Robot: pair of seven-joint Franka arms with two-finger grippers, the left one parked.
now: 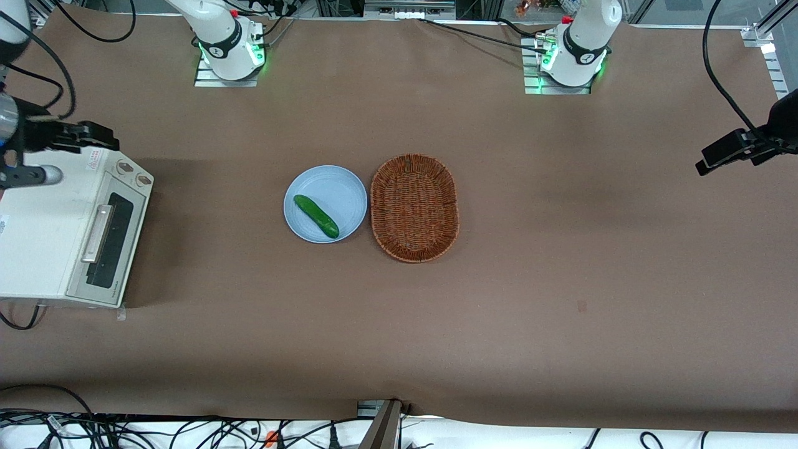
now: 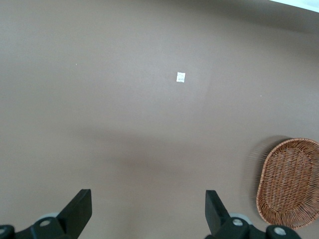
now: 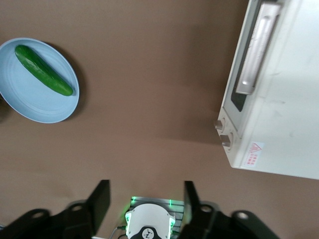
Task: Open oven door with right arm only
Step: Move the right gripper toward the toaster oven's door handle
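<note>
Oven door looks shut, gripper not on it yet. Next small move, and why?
Probably lower the open gripper toward the silver handle of the oven door. The door sits closed against the oven, and the gripper hangs above the oven, holding nothing.

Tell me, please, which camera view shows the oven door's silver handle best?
The right wrist view: the handle fills much of the closed oven door, with the open gripper nearby. The front view shows it smaller; the left wrist view misses it.
</note>
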